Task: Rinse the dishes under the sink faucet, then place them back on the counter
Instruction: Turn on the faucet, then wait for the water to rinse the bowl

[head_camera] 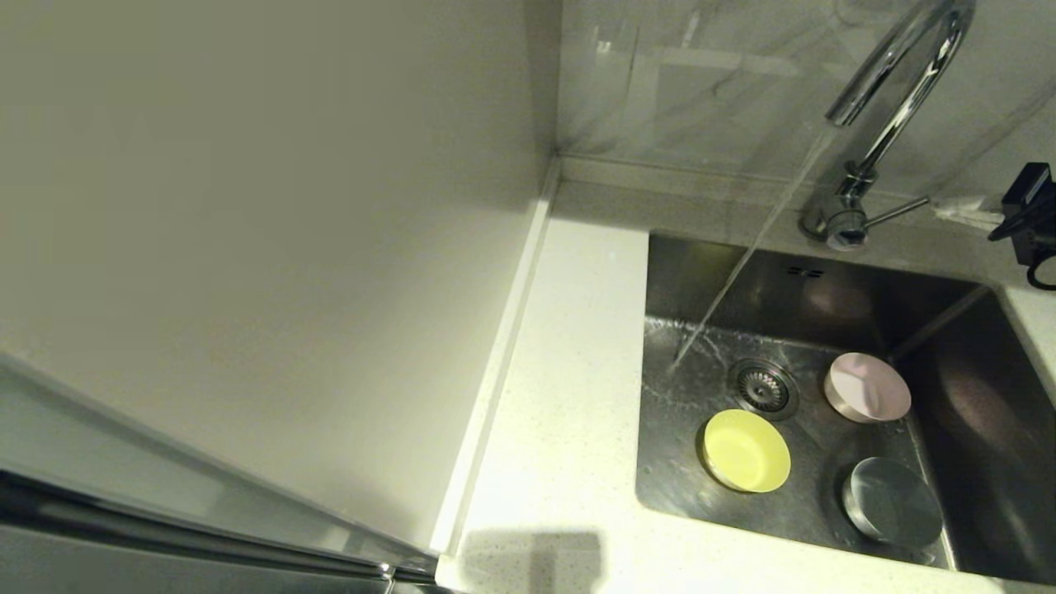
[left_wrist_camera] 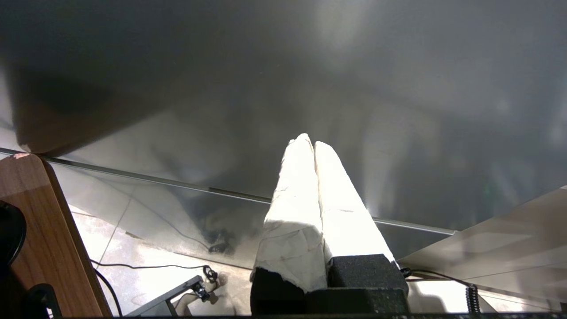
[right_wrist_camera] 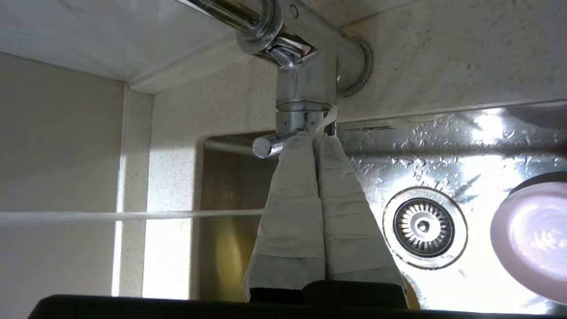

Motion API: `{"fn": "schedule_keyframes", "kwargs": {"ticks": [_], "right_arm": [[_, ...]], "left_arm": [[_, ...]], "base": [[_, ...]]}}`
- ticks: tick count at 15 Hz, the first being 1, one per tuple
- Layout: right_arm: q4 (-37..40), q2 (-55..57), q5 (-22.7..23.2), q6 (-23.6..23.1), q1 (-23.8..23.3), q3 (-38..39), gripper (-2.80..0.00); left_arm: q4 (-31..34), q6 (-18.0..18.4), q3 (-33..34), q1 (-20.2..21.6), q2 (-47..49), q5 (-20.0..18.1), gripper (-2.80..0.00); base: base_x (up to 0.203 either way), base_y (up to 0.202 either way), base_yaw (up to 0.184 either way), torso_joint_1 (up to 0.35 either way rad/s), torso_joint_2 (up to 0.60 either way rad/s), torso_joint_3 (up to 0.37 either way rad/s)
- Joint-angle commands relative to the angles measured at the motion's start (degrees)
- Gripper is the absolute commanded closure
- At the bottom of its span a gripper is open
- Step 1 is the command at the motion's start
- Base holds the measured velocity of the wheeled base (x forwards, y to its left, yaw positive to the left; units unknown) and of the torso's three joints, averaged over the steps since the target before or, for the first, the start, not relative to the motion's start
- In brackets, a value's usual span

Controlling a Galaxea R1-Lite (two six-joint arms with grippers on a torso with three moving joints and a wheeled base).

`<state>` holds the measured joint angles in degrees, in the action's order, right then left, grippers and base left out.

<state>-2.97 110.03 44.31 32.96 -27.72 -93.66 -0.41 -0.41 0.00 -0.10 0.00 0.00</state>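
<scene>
A: Where is the right gripper (right_wrist_camera: 315, 138) just now?

B: Up behind the sink (head_camera: 949, 330), at the base of the faucet (head_camera: 887, 124). Its two wrapped fingers (right_wrist_camera: 292, 212) are pressed together with nothing between them, and their tips touch the thin side lever (right_wrist_camera: 274, 144), right at its free end.

A: Is water coming out?

B: Yes. A thin stream (head_camera: 742, 264) falls slantwise from the spout and lands on the sink floor on the far side of the drain (head_camera: 763, 388) from the gripper, with splashes spread around the spot.

A: And the dishes?

B: All three sit in the sink, below and in front of the gripper. The pink bowl (head_camera: 868, 386) is the closest to it, just beside the drain. The yellow bowl (head_camera: 745, 450) lies farther off, on the drain's other side and toward the robot. The grey bowl (head_camera: 891, 502) is farthest out, near the sink's front wall. None touches another, and none is under the stream.

A: The counter?

B: The white counter (head_camera: 569, 396) runs along the side of the sink farthest from the gripper.

A: And the left gripper (left_wrist_camera: 313, 144)?

B: Parked, away from the sink, its fingers closed tip to tip on nothing, pointing at a dim grey surface.
</scene>
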Motion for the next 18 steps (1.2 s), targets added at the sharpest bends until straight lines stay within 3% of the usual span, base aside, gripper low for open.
{"fn": "schedule_keyframes", "kwargs": {"ticks": [1, 5, 9, 13, 16, 18], "right_arm": [[-0.1, -0.3, -0.2, 0.2, -0.1, 0.2, 0.0], [-0.1, -2.7, -1.0, -2.2, -2.5, 5.4, 0.0], [-0.1, -10.6, -4.1, -12.7, -9.0, 15.7, 0.0], [0.5, -20.7, -6.5, -16.7, -13.8, 21.6, 0.0], [7.3, -30.0, -6.1, -16.6, -13.8, 23.2, 0.0], [14.1, -35.6, -5.7, -14.7, -7.6, 23.1, 0.0]], "left_arm": [[0.0, 0.0, 0.2, 0.0, 0.0, 0.0, 0.0], [0.0, 0.0, 0.2, 0.0, 0.0, 0.0, 0.0], [0.0, 0.0, 0.2, 0.0, 0.0, 0.0, 0.0], [0.0, 0.0, 0.2, 0.0, 0.0, 0.0, 0.0], [0.0, 0.0, 0.2, 0.0, 0.0, 0.0, 0.0], [0.0, 0.0, 0.1, 0.0, 0.0, 0.0, 0.0]], "base": [[0.0, 0.0, 0.0, 0.0, 0.0, 0.0], [0.0, 0.0, 0.0, 0.0, 0.0, 0.0], [0.0, 0.0, 0.0, 0.0, 0.0, 0.0], [0.0, 0.0, 0.0, 0.0, 0.0, 0.0], [0.0, 0.0, 0.0, 0.0, 0.0, 0.0], [0.0, 0.0, 0.0, 0.0, 0.0, 0.0]]}}
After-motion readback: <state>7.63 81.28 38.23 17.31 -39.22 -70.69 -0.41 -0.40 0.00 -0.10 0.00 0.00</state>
